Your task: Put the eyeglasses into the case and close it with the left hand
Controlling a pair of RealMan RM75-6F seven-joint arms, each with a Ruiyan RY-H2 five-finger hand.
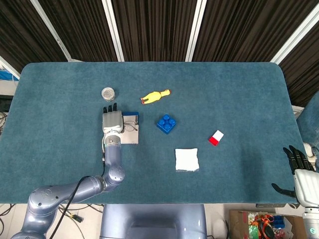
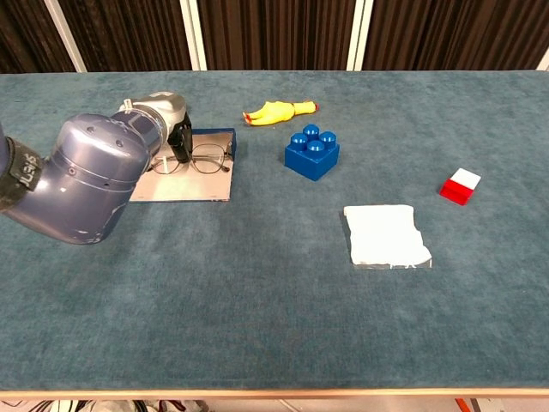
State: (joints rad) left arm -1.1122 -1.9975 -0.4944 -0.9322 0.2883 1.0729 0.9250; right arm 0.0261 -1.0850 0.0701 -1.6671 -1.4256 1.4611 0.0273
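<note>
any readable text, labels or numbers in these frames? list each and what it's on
Left arm: white lettering on a dark band at the frame edge, cut off and too blurred to read.
Nothing readable on the eyeglasses, case, blue brick, red-and-white block or white cloth.

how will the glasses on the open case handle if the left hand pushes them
The eyeglasses look thin-wired, so probably light and easily bent. Resting on the case's smooth lining, they would likely slide rather than roll. The left hand hides their near side.

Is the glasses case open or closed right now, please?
Open. The case lies flat with its pale inside showing, the glasses rest on it, and the left hand is over them.
</note>
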